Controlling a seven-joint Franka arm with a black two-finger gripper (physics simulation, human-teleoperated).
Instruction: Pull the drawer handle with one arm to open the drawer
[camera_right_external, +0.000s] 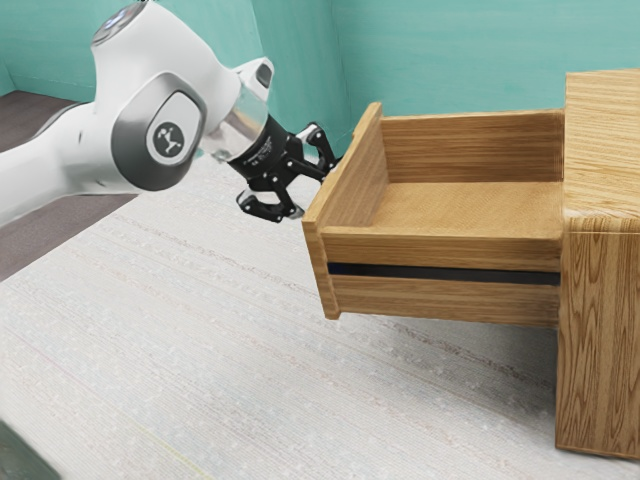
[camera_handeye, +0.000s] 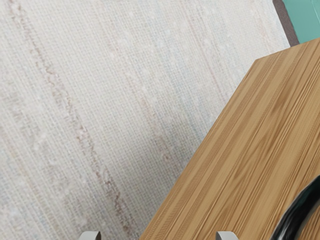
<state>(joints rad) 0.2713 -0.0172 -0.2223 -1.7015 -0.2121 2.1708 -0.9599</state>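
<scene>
The wooden drawer (camera_right_external: 440, 245) stands pulled far out of the cabinet (camera_right_external: 600, 330), toward the exterior view's left, and its inside is bare. My black gripper (camera_right_external: 306, 177) is at the outer face of the drawer front (camera_right_external: 352, 165), with its fingers spread open. In the wrist view the drawer front (camera_handeye: 250, 165) slants across under my hand, and two pale fingertips (camera_handeye: 90, 235) stand wide apart at the lower edge. A dark curved piece, probably the handle (camera_handeye: 300, 215), lies beside the fingers and not between them. In the exterior view the handle is hidden behind the front panel.
A pale woven carpet (camera_right_external: 200, 350) covers the floor around and under the drawer. Teal walls (camera_right_external: 450, 50) stand behind the cabinet. A darker strip of floor (camera_right_external: 40, 220) runs past the carpet at the exterior view's left.
</scene>
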